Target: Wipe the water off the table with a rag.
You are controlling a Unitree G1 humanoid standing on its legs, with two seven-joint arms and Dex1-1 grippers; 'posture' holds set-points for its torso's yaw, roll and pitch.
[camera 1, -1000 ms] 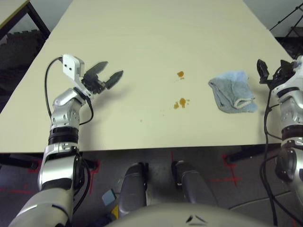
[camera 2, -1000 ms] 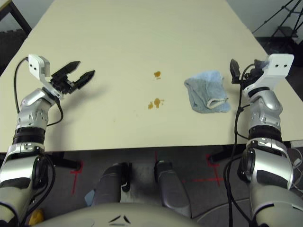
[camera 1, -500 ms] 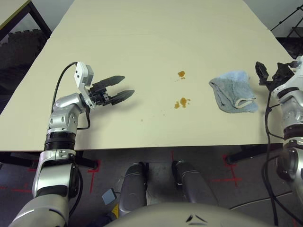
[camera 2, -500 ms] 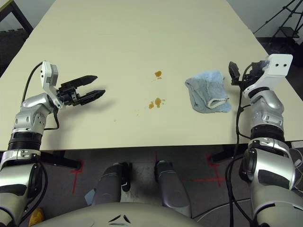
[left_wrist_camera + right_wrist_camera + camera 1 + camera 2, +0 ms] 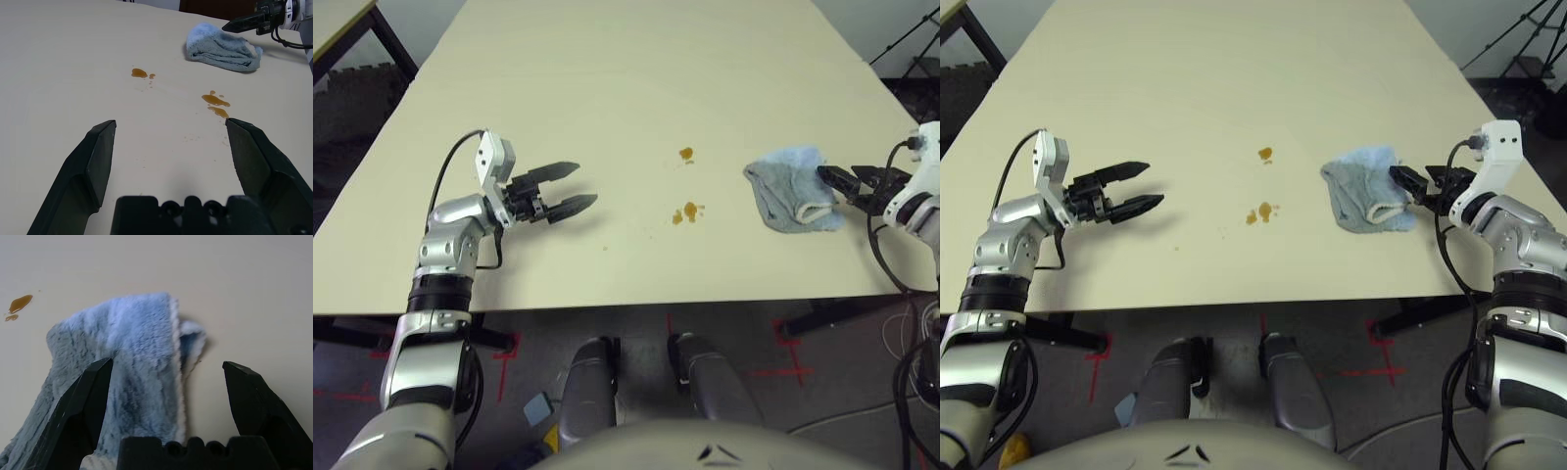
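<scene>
Your right gripper [image 5: 1417, 185], fingers spread, reaches the rag [image 5: 1364, 191] near the table's [image 5: 1234, 59] right edge; a shallow pinch could catch only the hem and let it slip.

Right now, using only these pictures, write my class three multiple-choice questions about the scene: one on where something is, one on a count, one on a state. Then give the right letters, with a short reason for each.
1. Where does the rag lie?
A. on the robot's right part of the table, beside the right gripper
B. under the left gripper
C. on the floor

2. How many main orange-brown blotches of water show on the table?
A. none
B. two
C. six

3. How do the right gripper's fingers stand?
A. shut on the rag
B. shut on nothing
C. open, pointing at the rag

Answers:
1 A: the head views show the rag next to the right gripper's tips.
2 B: one blotch lies nearer the robot, the other farther off.
3 C: the right wrist view shows both fingers spread wide, the rag ahead between them.
</scene>
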